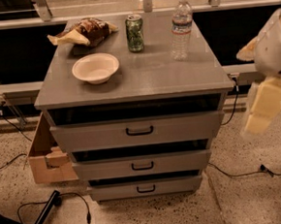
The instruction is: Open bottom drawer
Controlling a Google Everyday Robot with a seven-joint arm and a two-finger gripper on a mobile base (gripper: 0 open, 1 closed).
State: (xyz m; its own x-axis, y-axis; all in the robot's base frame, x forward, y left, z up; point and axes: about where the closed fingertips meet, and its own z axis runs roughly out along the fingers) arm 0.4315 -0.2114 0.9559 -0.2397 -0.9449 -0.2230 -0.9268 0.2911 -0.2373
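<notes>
- A grey table (176,77) carries four things.
- A pale bowl (95,68) sits at its front left.
- A green can (135,33) stands upright behind the bowl.
- A clear water bottle (181,28) stands right of the can.
- A crumpled bag (83,32), perhaps of snacks, lies back left.
- An open cardboard box (44,158) sits on the floor, left of the table.

Gripper (264,106): right of cabinet (147,74), not touching it
Bottom drawer (112,190): narrowest front, black handle (146,188)
On cabinet: bowl (95,68), can (135,32), water bottle (181,28)
</notes>
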